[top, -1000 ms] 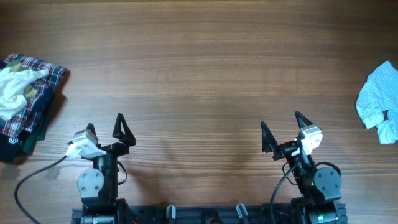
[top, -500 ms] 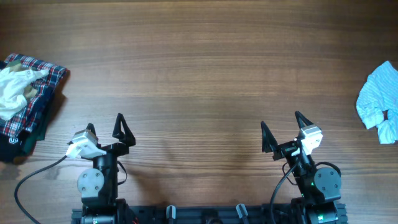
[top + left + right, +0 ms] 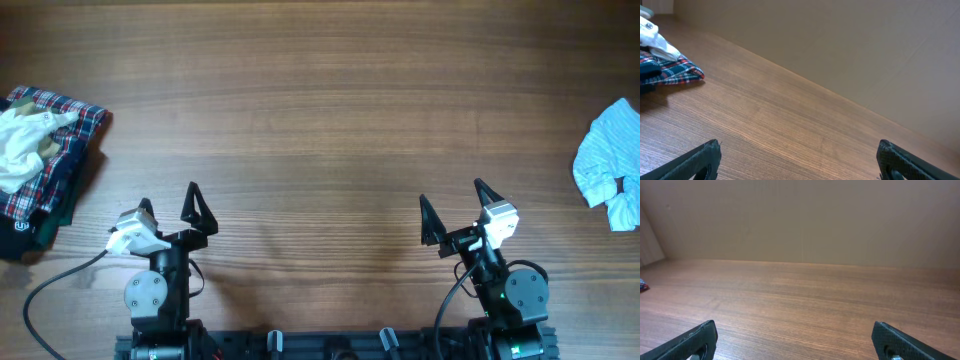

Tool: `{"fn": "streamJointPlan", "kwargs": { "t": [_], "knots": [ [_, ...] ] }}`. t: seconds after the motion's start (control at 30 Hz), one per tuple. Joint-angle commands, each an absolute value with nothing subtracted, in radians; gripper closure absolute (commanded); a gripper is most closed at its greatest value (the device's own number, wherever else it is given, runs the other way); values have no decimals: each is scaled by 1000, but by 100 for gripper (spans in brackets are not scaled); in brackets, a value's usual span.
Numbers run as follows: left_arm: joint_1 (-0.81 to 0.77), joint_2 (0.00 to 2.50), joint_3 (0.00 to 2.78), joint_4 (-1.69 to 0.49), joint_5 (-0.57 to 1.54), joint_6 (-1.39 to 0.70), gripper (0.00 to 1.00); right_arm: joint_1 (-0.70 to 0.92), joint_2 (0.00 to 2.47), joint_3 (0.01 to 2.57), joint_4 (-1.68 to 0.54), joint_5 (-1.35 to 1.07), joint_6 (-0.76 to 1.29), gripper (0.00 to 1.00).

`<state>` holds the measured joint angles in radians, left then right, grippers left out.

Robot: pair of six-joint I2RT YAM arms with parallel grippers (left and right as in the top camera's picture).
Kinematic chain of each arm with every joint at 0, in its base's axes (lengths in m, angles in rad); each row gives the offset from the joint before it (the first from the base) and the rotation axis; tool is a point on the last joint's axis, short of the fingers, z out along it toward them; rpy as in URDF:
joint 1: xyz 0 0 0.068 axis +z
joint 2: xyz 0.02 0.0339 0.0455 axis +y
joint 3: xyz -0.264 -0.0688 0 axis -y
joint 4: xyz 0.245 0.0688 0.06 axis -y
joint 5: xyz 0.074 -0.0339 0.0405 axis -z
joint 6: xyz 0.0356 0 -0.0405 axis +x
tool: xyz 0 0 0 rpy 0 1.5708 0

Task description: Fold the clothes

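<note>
Holding left fingers [image 3: 197, 210] and right fingers [image 3: 428, 222] spread wide, grasping nothing — raised well above the table by the near edge of the worktop [image 3: 320, 110]. Showing the clothes [image 3: 608, 165] lying crumpled at the right edge, well apart from both.

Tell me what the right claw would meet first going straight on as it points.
The way looks free: the right claw faces bare table, probably up to the beige wall. The light-blue garment lies far off to its right.
</note>
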<state>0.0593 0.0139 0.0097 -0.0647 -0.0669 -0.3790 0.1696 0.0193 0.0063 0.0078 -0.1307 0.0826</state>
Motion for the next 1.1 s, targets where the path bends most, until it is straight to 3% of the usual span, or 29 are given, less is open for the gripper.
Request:
{"fn": "streamJointPlan", "kwargs": {
  "t": [0.0, 0.4, 0.53, 0.73, 0.9, 1.07],
  "knots": [
    [65, 12, 6, -64, -80, -370, 0, 171, 14, 6, 11, -138, 92, 0],
    [65, 12, 6, -64, -80, -370, 0, 171, 14, 15, 8, -123, 83, 0],
    [65, 12, 6, -64, -80, -370, 0, 171, 14, 131, -20, -123, 116, 0],
    [65, 12, 6, -64, -80, -370, 0, 171, 177, 568, -249, 66, 138, 0],
    [65, 12, 6, -64, -80, -370, 0, 171, 656, 1102, -599, 458, 76, 0],
    [65, 12, 6, -65, -80, -370, 0, 35, 1108, 1578, -891, 446, 30, 0]
  ]
}}
